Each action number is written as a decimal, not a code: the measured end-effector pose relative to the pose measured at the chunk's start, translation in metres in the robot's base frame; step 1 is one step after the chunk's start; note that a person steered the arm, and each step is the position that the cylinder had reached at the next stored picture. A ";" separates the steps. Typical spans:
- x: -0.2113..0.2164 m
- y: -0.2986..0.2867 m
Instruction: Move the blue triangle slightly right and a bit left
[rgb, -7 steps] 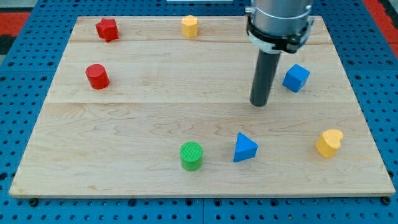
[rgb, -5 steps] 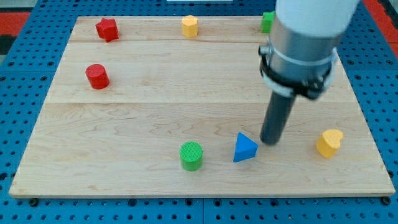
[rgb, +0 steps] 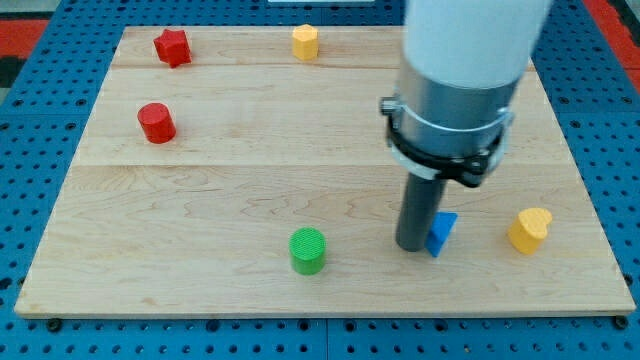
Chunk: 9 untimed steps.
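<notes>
Camera view has the arm coming down from the view's top, its pale upper body and grey collar filling the upper right of the board, and the dark rod standing straight up and down beneath them; my tip (rgb: 412, 246) is planted on the wooden board (rgb: 250, 180) low and right of centre. There are no jaws here to be spread or pressed together, just the bare rod, and it is pinching nothing. The blue triangle (rgb: 440, 232) sits right against the tip on the view's right, touching or as good as touching, with its left part hidden behind the rod so only a wedge shows. The green cylinder (rgb: 308, 250) is off to the tip's left at about the same level, well apart. The yellow block (rgb: 529, 229) lies beyond the triangle on the right, its exact shape hard to make out. Far up and left of the tip are the red cylinder (rgb: 156, 122), the red star-like block (rgb: 172, 46) and a yellow hexagonal block (rgb: 305, 41) near the board's top edge
</notes>
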<state>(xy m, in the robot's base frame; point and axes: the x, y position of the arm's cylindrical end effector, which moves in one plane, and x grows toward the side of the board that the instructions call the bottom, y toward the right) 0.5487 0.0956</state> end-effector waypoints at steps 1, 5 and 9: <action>0.008 0.012; 0.051 0.154; 0.040 0.065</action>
<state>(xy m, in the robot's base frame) 0.5884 0.1610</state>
